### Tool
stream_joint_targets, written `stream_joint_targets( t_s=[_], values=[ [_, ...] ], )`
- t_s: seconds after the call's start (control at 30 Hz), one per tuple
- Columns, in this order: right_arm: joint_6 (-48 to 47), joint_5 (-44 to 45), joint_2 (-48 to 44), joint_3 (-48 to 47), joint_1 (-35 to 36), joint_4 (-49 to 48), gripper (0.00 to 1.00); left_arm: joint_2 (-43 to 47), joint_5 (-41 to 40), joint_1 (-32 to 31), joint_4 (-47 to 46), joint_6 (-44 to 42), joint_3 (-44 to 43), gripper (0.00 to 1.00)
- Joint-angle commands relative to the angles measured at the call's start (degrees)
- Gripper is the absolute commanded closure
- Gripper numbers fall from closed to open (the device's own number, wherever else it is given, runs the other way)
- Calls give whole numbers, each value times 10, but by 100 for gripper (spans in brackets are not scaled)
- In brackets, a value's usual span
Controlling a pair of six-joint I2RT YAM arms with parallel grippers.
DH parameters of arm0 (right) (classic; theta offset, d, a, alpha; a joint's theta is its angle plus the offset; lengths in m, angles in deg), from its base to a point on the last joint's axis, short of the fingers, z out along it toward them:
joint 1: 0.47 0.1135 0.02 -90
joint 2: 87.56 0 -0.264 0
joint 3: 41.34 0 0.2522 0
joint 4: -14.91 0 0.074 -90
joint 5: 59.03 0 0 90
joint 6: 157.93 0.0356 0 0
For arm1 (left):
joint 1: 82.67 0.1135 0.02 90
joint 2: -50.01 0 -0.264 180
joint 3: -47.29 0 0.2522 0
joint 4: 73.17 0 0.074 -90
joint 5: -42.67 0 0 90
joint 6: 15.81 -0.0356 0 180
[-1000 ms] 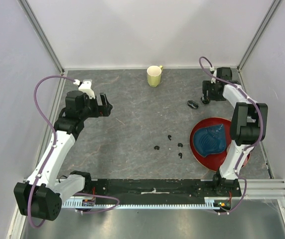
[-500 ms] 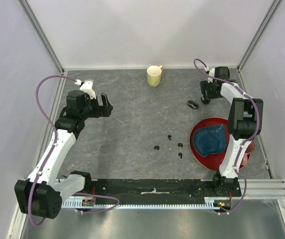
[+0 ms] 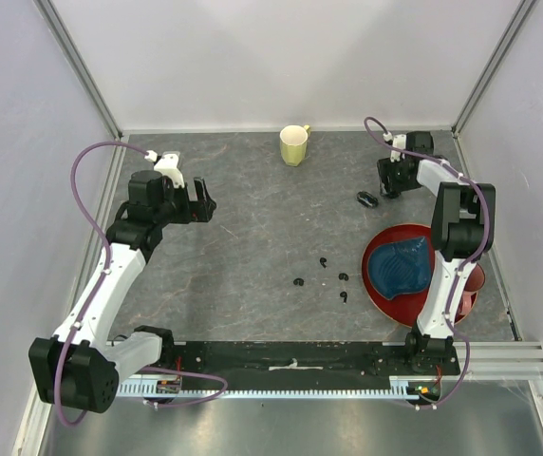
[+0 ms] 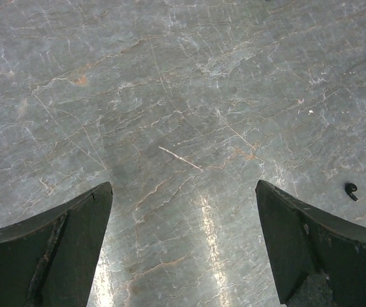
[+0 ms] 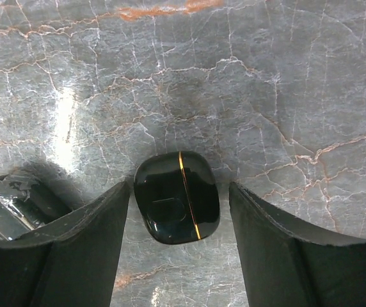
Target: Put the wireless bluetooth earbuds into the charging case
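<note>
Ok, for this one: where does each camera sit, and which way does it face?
Top external: fixed above and behind the bases, looking down on the whole table; left arm and right arm both show.
Left wrist: on the left arm, facing down at the table; the spread left fingers frame the bottom, two earbuds near the right edge.
Right wrist: on the right arm, facing down onto the charging case, between the right fingers.
Shared: top and right wrist views both show the charging case.
</note>
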Motion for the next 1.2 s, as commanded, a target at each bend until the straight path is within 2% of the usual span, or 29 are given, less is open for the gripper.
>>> stream_joint_targets(
  t_s=[0.0, 0.23, 0.37, 0.47, 0.57, 0.63, 0.7, 0.8, 0.83, 0.97, 1.07, 1.17],
  values=[
    [-12, 3, 15, -19, 3, -9, 30, -1, 6, -2, 1, -20, -24, 1],
    [-13, 14, 4, -5, 3, -8, 38, -2, 9, -2, 1, -20, -25, 1],
    [-14, 24, -4, 4, 2, -7, 32, -2, 14, -2, 2, -20, -25, 1],
    [-18, 23, -14, 12, 2, -8, 32, -2, 14, -2, 2, -20, -26, 1],
    [-19, 24, -15, 12, 2, -7, 34, -2, 16, -1, 2, -20, -26, 1],
    [-20, 18, -11, 10, 2, -7, 41, -2, 17, -2, 2, -20, -26, 1],
    [-17, 15, -9, 6, 2, -2, 43, -2, 17, -2, 2, -20, -26, 1],
    [-15, 16, -14, 11, 2, -1, 41, -3, 17, -1, 3, -21, -26, 1],
    [-15, 19, -15, 12, 2, -1, 35, -3, 17, -2, 3, -21, -26, 1],
    [-14, 22, -20, 20, -1, 0, 30, -4, 18, -1, 3, -20, -26, 1],
    [-17, 13, -25, 27, -4, 0, 32, -5, 20, -2, 4, -20, -26, 1],
    [-25, -4, -25, 26, -8, 3, 39, -5, 23, -2, 4, -21, -26, 1]
  ],
)
